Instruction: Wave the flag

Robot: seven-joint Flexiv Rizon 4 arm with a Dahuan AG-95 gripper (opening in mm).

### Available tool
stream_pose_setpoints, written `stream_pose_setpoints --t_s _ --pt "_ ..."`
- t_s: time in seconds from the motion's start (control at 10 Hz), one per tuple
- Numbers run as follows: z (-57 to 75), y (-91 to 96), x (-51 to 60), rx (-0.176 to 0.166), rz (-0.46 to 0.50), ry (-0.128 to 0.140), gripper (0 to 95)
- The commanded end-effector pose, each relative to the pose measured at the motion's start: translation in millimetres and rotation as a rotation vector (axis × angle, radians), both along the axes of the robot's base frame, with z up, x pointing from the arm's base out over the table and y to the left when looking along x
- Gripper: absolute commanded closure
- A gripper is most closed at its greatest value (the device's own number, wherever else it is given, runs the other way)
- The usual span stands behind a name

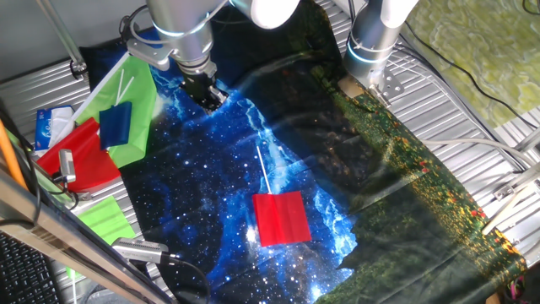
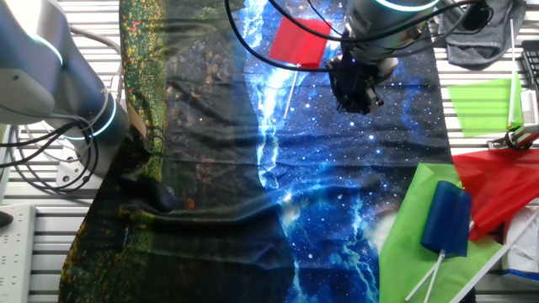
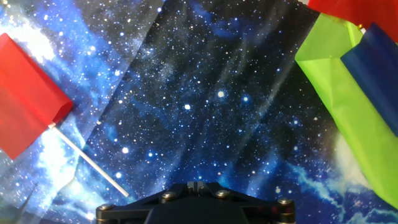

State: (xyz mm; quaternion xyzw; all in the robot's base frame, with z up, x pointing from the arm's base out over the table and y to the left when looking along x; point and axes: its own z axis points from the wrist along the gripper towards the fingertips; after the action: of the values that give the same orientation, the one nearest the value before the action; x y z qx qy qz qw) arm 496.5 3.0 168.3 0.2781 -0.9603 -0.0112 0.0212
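Observation:
The flag [image 1: 281, 218], a small bright red cloth on a thin white stick [image 1: 263, 171], lies flat on the starry blue cloth [image 1: 211, 186]. In the other fixed view the flag [image 2: 299, 42] lies at the top, its stick pointing down the picture. The hand view has the flag [image 3: 25, 118] at the left, its stick [image 3: 93, 165] running down toward the middle. My gripper [image 1: 207, 91] hovers over the cloth, a short way beyond the stick's free end. Its fingertips [image 3: 199, 185] are shut together on nothing.
A lime-green flag [image 1: 135, 105] with a blue flag [image 1: 116, 123] on it and a larger red flag [image 1: 84, 156] lie at the cloth's left edge. Another lime-green flag [image 1: 105, 219] lies nearer the front. A second arm's base [image 1: 371, 42] stands at the back right.

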Motion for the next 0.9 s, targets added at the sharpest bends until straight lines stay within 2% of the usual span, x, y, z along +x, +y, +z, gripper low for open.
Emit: stream_pose_setpoints --t_s 0.1,0.7,0.9 --pt "-0.5 1.3 -3.4 -0.005 -0.013 -0.008 95.0" --pt "-3.1 6.6 -0.2 0.019 0.096 -0.007 95.0" --pt "-4.0 6.2 -0.4 0.010 0.103 -0.007 95.0"
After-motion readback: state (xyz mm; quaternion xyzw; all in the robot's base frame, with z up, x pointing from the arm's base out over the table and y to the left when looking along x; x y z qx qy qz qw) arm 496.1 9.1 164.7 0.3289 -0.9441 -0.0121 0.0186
